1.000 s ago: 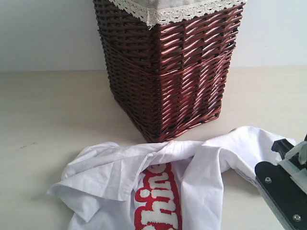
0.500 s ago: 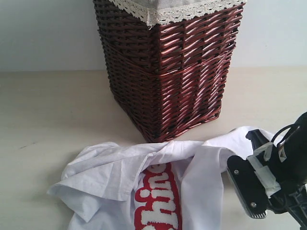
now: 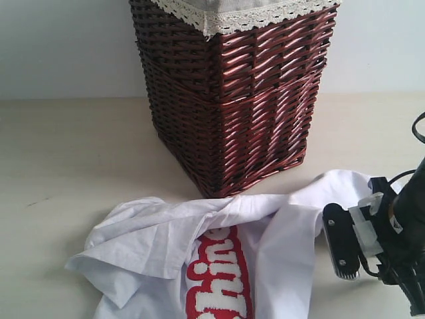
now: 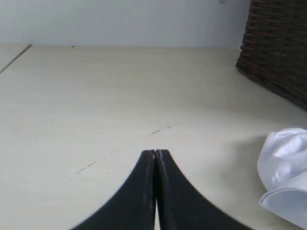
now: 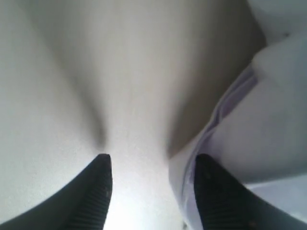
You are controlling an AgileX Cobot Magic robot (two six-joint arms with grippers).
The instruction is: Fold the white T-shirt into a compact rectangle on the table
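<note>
Right claw (image 5: 152,165) has come in from the lower right corner of the exterior view and turned more upright; its near finger (image 3: 341,240) now stands at the right edge of the white T-shirt (image 3: 265,226). Cloth there looks slightly pulled in versus a second ago.

Right claw is released, jaws wide. On my right wrist feed one finger sits over bare bench (image 3: 73,153) and the other is at the shirt's hem, with bench and the cloth's edge between them. I can't tell if it touches the fabric.

Left claw (image 4: 156,154) is clenched on nothing, tips pressed together over bare bench. A fold of the shirt shows at the lower right of that feed, apart from the tips.

Shirt is unfolded and crumpled on the bench in the lower half of the exterior view, cut off by the bottom edge. Its red lettering band (image 3: 219,279) is at bottom centre. It lies just in front of the wicker basket (image 3: 232,100), which has a lace liner (image 3: 246,16) at top centre.
</note>
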